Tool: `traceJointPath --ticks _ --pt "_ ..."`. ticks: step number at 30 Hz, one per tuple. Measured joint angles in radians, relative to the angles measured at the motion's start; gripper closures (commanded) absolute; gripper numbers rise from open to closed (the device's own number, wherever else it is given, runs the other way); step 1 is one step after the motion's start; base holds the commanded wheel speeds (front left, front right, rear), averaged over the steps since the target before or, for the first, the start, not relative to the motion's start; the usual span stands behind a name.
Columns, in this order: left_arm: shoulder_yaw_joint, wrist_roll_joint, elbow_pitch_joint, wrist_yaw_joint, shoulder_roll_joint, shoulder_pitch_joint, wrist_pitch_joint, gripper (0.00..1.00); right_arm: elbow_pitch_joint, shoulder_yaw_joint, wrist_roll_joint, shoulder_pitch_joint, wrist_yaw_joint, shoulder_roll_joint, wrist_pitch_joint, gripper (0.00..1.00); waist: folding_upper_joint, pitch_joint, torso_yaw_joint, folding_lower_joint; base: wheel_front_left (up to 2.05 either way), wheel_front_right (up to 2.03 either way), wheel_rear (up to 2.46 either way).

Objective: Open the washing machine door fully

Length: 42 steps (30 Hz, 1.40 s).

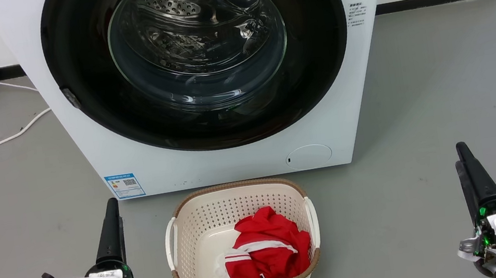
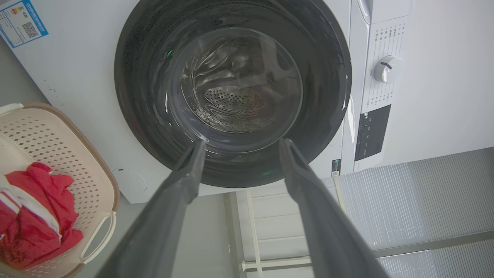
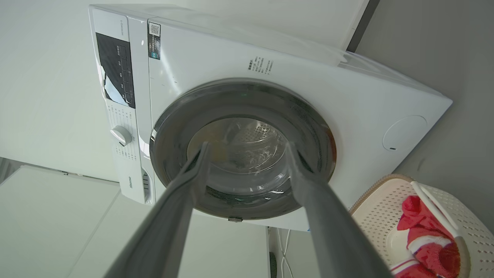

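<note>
The washing machine door (image 1: 198, 58) is shut at my twelve o'clock. Its latch tab (image 1: 70, 98) sits at nine, nearer my left hand (image 1: 112, 205). It and my right hand (image 1: 461, 149) are both spread and empty.

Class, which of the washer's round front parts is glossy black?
The big washing machine door, with its glass centre; the small round cover and the dial are white.

A laundry corner: white washing machine (image 1: 232, 163), cream basket (image 1: 219, 211), grey floor (image 1: 439, 83).
</note>
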Motion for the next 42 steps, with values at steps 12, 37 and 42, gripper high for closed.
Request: traceJointPath --ticks 12,37,42 --pt "-0.004 0.259 -0.071 0.0 -0.002 0.0 -0.052 0.0 -0.076 0.023 -0.316 0.02 0.0 0.001 -0.052 0.0 0.0 0.0 0.0 0.0 0.0 0.0 0.0" --pt "-0.053 0.723 -0.089 0.024 -0.004 0.018 -0.128 0.0 -0.114 0.042 -0.805 0.053 0.0 0.003 -0.106 0.0 -0.0001 -0.004 -0.001 0.0 0.0 0.0 0.0" --pt "-0.059 0.794 -0.091 0.032 -0.004 0.026 -0.14 0.0 -0.13 0.04 -0.88 0.061 0.0 0.004 -0.103 0.0 0.0 -0.004 0.0 -0.0001 0.0 0.0 0.0"
